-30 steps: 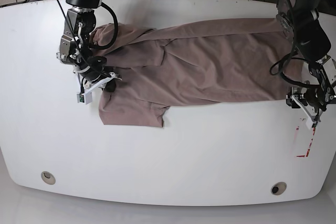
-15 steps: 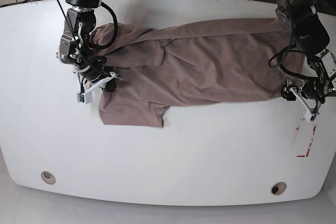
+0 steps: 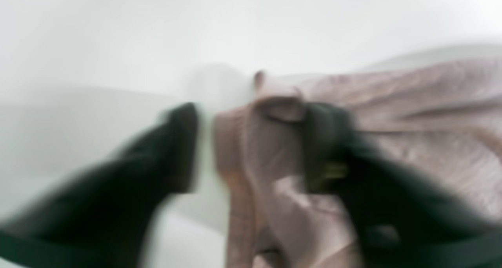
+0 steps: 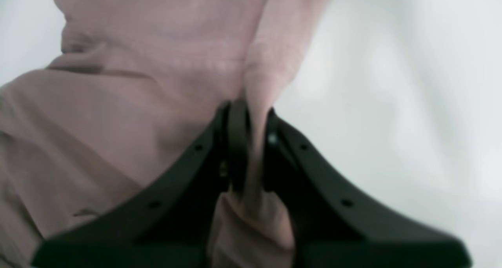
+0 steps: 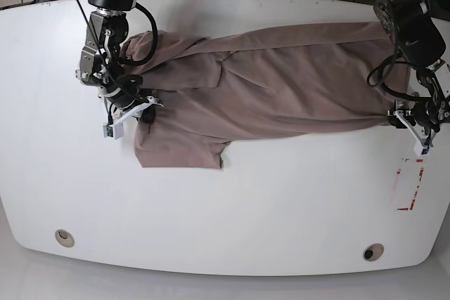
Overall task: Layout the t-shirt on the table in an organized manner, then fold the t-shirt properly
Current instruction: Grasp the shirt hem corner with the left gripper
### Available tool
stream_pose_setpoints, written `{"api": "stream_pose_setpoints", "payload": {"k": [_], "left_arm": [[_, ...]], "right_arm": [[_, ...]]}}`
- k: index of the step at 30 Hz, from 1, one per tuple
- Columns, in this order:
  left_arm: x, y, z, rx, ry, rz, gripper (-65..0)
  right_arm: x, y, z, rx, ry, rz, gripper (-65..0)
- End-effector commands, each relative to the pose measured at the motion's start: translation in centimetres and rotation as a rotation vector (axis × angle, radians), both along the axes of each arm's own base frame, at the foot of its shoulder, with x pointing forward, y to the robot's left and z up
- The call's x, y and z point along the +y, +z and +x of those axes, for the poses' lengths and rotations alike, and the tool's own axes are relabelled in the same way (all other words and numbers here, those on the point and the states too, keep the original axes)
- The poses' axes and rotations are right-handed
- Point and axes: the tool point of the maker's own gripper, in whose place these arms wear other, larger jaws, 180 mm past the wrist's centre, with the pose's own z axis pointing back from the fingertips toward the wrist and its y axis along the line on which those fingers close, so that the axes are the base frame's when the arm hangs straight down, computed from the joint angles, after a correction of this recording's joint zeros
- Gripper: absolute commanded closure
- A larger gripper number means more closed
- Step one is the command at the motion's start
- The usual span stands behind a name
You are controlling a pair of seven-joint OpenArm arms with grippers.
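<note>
Two hands work the t-shirt point(image 5: 281, 82), spread across the desk point(image 5: 232, 209). Right hand point(image 4: 248, 142) pinches a fold; left hand point(image 3: 251, 142) gapes around the hem. Soft, light, wrinkly cloth probably handles best gripped at corners.

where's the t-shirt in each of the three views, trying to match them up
Base: the t-shirt lies spread across the far half of the table, between both arms.
Left wrist: blurred, its edge sits between the open left pincer fingers.
Right wrist: fills the upper left; the right pincer pinches a fold.
Shared landmark: the white table.
</note>
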Motion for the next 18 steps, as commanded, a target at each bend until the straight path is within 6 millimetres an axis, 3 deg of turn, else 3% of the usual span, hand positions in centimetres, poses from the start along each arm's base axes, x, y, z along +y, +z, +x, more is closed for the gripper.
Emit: {"api": "stream_pose_setpoints", "payload": {"k": [1, 3, 10, 18], "left_arm": [[-0.1, 0.1, -0.1, 0.021, -0.007, 0.008, -7.6], [-0.9, -0.3, 0.0, 0.023, -0.014, -0.006, 0.0], [-1.1, -0.2, 0.2, 0.016, -0.015, -0.008, 0.0], [-0.1, 4.8, 2.0, -0.101, -0.035, 0.117, 0.0]], "right_arm": [[-0.1, 0.7, 0.6, -0.02, 0.004, -0.006, -5.5], [-0.1, 0.7, 0.6, -0.02, 0.004, -0.006, -5.5], [-0.1, 1.3, 0.9, -0.038, 0.005, -0.007, -5.2], [-0.4, 5.8, 1.8, -0.162, 0.025, -0.064, -5.2]]}}
